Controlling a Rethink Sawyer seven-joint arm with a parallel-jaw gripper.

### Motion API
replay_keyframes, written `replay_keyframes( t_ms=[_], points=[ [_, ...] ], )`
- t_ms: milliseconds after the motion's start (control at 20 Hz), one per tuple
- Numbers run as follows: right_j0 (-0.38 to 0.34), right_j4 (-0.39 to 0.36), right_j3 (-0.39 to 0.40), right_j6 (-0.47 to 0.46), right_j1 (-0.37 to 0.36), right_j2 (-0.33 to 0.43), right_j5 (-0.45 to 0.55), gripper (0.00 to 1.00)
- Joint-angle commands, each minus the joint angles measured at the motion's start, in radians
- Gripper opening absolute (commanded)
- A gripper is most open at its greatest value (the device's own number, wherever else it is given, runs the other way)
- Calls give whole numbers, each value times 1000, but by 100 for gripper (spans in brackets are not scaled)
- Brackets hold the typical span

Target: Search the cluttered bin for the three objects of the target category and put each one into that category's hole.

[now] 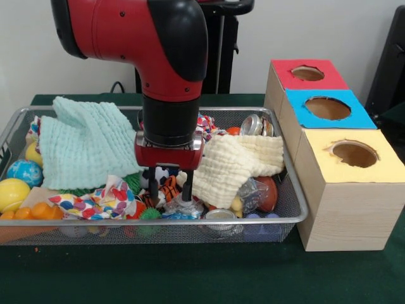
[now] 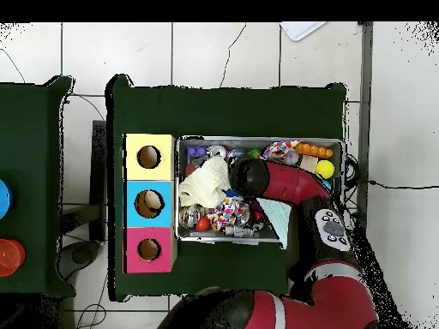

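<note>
The wire mesh bin [image 1: 288, 168] is full of clutter and also shows in the overhead view [image 2: 257, 140]. My gripper [image 1: 169, 187] is down inside the bin near its front middle, fingers apart and open, straddling an orange striped toy [image 1: 168, 188]. Just below the right fingertip [image 1: 188, 190] lies a crushed clear bottle with a blue label [image 1: 182, 209]. More crumpled clear plastic [image 1: 249, 189] shows beside the cream cloth; I cannot tell whether it is a bottle. The blue-surround hole [image 1: 327, 108] is the middle box on the right and also shows in the overhead view [image 2: 148, 203]. In the overhead view the arm hides the gripper.
A mint cloth [image 1: 85, 142] covers the bin's left back and a cream cloth [image 1: 237, 161] its right middle. Silver cans [image 1: 256, 125] [image 1: 220, 216], a yellow ball [image 1: 12, 193], a blue ball [image 1: 25, 171] and a patterned cloth [image 1: 95, 202] lie around. Red-surround [image 1: 307, 73] and yellow-surround [image 1: 354, 153] holes flank the blue one.
</note>
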Motion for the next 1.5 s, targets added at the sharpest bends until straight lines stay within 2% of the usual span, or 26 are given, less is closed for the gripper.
replay_keyframes(
  t_ms=[50,100,300,650,700,1050,1200,1400,1500],
  points=[
    [-27,-9,70,111,61,52,-9,100],
    [-28,-6,80,115,61,54,-10,100],
    [-13,5,30,115,94,46,26,100],
    [33,-68,-3,66,32,-20,16,100],
    [34,-71,0,63,26,-24,8,0],
    [44,-63,-22,75,31,-25,18,0],
    [57,-47,-12,91,2,-29,44,0],
    [81,-14,1,95,-75,-37,161,0],
    [104,9,-1,103,-135,-48,259,0]
  ],
)
